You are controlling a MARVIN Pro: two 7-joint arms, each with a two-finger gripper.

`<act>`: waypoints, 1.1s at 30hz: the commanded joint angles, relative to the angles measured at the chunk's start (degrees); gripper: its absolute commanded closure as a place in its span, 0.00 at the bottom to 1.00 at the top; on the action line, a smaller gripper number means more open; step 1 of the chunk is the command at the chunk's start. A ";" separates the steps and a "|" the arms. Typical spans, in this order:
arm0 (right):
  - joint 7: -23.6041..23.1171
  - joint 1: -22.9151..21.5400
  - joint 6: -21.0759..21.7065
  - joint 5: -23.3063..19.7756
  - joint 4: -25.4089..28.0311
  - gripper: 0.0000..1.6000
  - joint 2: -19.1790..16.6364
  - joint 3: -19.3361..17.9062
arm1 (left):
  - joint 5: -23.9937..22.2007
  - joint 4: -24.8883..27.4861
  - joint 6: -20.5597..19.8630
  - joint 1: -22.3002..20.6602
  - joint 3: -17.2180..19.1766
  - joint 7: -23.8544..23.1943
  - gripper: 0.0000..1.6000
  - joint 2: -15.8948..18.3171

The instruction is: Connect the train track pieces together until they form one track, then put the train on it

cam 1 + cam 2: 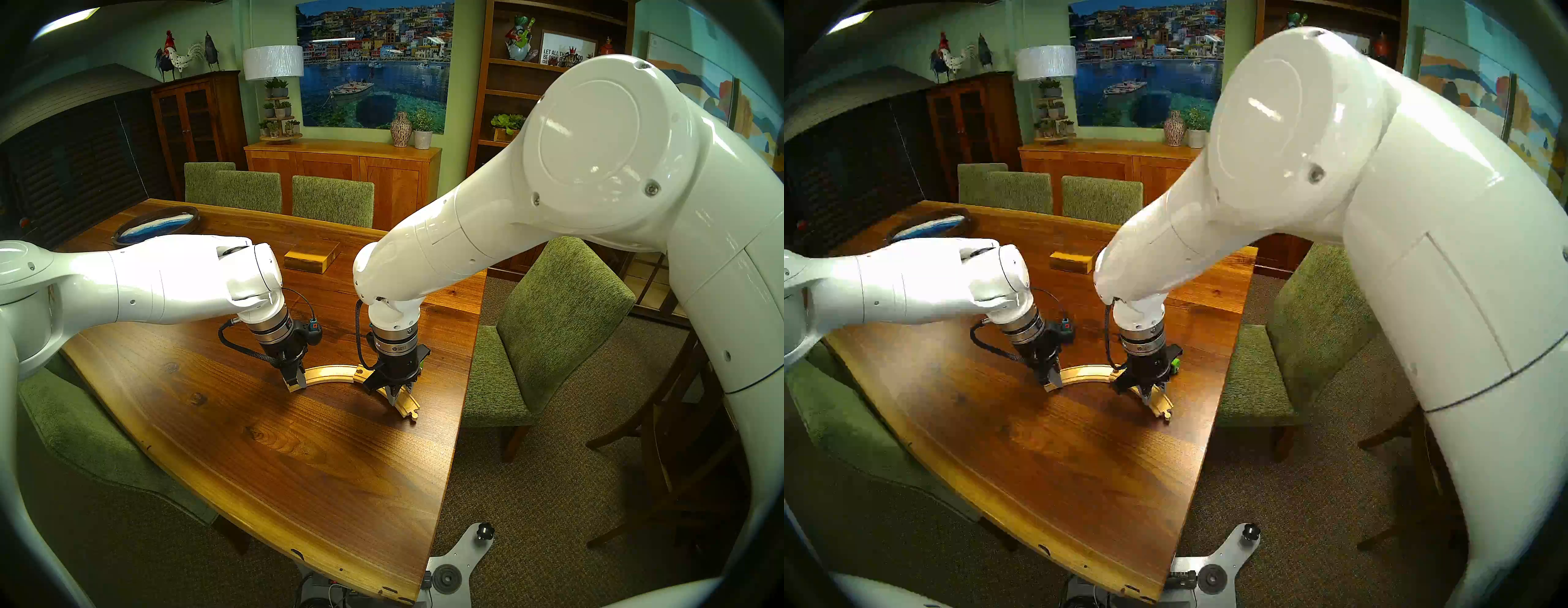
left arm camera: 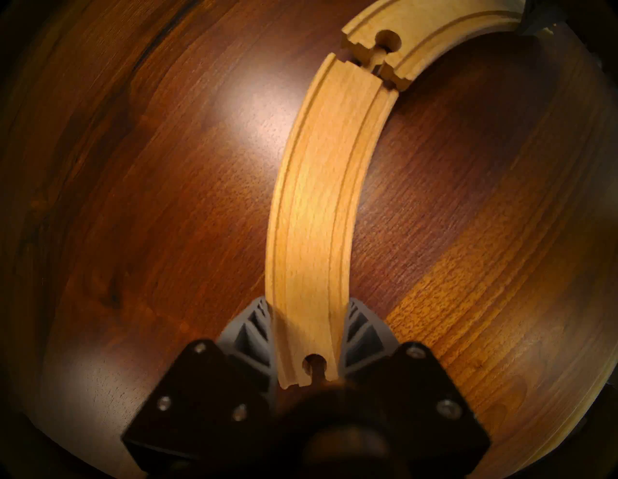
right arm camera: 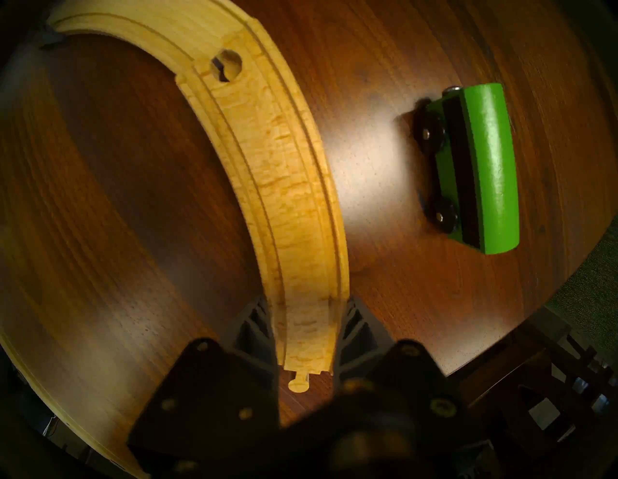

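Head stereo left: both arms reach down to the wooden table (image 1: 263,458). The left gripper (image 1: 295,381) is clamped across the outer end of the left track piece (image 1: 329,374). The right gripper (image 1: 394,392) is clamped across the right track piece (image 1: 405,403) close to its peg end. The two curves meet between the hands, in one arc bowing away from the robot. Past both hands lies a rectangular wooden box (image 1: 312,257).

Head stereo right: much the same, but here a sliver of the green train (image 1: 1176,363) shows just behind the right gripper (image 1: 1152,392), on its outer side, well away from the left gripper (image 1: 1052,379).

Left wrist: the grey fingers (image 2: 259,329) press on both edges of the left piece (image 2: 317,207) at its socket end. The strip runs straight out from the hand. At its far end the peg sits in the right piece's (image 2: 444,30) slot, but the two ends meet at an angle with a gap on one side, so the joint looks only partly seated.

Right wrist: the fingers (image 3: 257,329) pinch the right piece (image 3: 284,187) just short of its free peg. The joint lies far out along the strip. The train (image 3: 475,167) stands on its wheels beside the track, out to the side of this hand, its long axis roughly parallel to the strip. The right arm is much the nearer; placing the train probably falls to it once the joint is pushed home.
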State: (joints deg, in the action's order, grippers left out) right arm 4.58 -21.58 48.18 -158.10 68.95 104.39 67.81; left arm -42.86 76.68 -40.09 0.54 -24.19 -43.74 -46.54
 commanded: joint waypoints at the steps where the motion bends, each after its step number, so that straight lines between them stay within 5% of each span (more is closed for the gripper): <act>1: -0.16 -1.47 1.12 0.81 -1.27 1.00 0.09 -0.15 | 0.05 -0.13 0.07 -1.08 0.64 -0.13 1.00 -0.13; 26: -0.74 0.52 2.24 3.05 -3.55 1.00 0.42 -0.96 | 0.23 -0.14 0.01 -0.97 0.83 -0.24 1.00 -0.10; 33: -2.97 0.85 2.15 7.36 -3.50 1.00 0.33 -1.28 | 0.29 -0.14 -0.01 -0.93 0.89 -0.26 1.00 -0.09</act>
State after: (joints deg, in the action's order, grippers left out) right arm 3.05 -20.04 50.34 -153.91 66.39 104.65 67.03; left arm -42.58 76.63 -40.17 0.68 -23.95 -43.87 -46.47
